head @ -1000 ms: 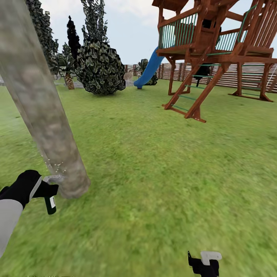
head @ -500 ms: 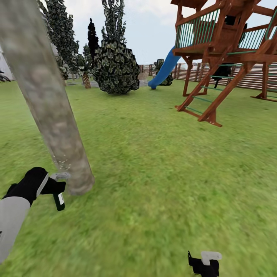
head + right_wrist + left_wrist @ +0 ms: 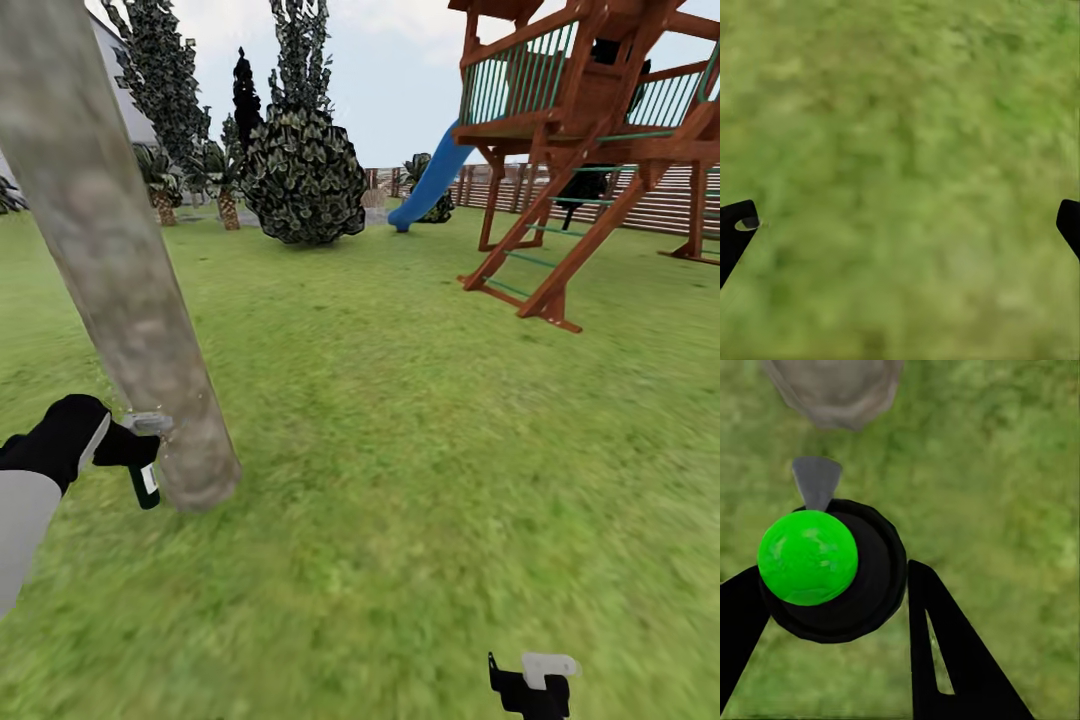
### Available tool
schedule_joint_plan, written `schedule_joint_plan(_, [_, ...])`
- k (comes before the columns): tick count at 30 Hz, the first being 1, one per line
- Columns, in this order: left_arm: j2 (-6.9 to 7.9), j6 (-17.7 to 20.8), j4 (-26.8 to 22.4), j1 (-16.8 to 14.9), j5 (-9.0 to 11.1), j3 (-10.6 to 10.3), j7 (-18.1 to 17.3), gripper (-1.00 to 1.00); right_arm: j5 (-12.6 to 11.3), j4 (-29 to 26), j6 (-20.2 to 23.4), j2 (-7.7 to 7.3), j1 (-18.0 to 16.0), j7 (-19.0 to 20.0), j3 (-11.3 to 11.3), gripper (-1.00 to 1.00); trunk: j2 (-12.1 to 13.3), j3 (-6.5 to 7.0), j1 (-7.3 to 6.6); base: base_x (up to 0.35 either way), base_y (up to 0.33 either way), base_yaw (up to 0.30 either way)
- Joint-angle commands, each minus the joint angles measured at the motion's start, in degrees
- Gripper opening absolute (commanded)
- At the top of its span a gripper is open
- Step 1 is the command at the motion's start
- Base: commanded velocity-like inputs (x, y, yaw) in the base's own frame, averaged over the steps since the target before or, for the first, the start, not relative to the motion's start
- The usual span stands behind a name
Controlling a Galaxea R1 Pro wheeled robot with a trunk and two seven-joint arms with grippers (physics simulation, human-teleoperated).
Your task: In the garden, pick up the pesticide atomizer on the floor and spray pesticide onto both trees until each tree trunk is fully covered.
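Currently the left gripper (image 3: 118, 445) is holding the pesticide atomizer (image 3: 146, 470) at the lower left of the head frame, jaws clamped on its body. In the left wrist view the black fingers (image 3: 945, 660) are sitting on either side of the atomizer's round black head with its bright green cap (image 3: 808, 557). Its grey nozzle (image 3: 816, 480) is pointing at the tree trunk (image 3: 120, 290), which is standing just beside it and running from the upper left of the frame down to the lawn (image 3: 420, 470).

Handling judgement: the bottle is looking small, rigid and light; smooth plastic could be slippery, so a hold around the body below the head is seeming soundest.

The right gripper (image 3: 530, 688) is hanging at the bottom edge, right of centre, jaws well apart over grass and holding nothing. A wooden play tower (image 3: 590, 150) is occupying the upper right.
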Motion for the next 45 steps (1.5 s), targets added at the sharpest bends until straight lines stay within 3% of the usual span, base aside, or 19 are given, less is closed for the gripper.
schedule_joint_plan(1, [0.22, 0.2, 0.0, -0.1, 0.1, -0.2, -0.6, -1.0, -0.3, 0.0, -0.1, 0.0, 0.0, -0.3, 0.5, 1.0, 0.0, -0.05, -0.01, 0.0, 0.0, 0.255])
schedule_joint_plan(9, [0.11, 0.2, 0.0, -0.1, 0.1, -0.2, -0.6, -1.0, -0.2, 0.0, -0.1, 0.02, 0.0, -0.3, 0.5, 1.0, 0.0, -0.05, -0.01, 0.107, -0.079, 0.253])
schedule_joint_plan(29, [-0.17, 0.4, 0.0, 0.0, 0.1, -0.1, -0.6, -1.0, -0.3, 0.0, -0.1, -0.07, 0.0, -0.3, 0.5, 1.0, 0.0, -0.05, -0.01, 0.021, -0.271, 0.01])
schedule_joint_plan(45, [-0.09, 0.3, 0.2, 0.6, 0.1, -0.1, -0.5, -1.0, -0.2, 0.0, -0.1, -0.04, 0.0, -0.3, 0.5, 1.0, 0.0, -0.05, -0.01, 0.118, -0.245, 0.198])
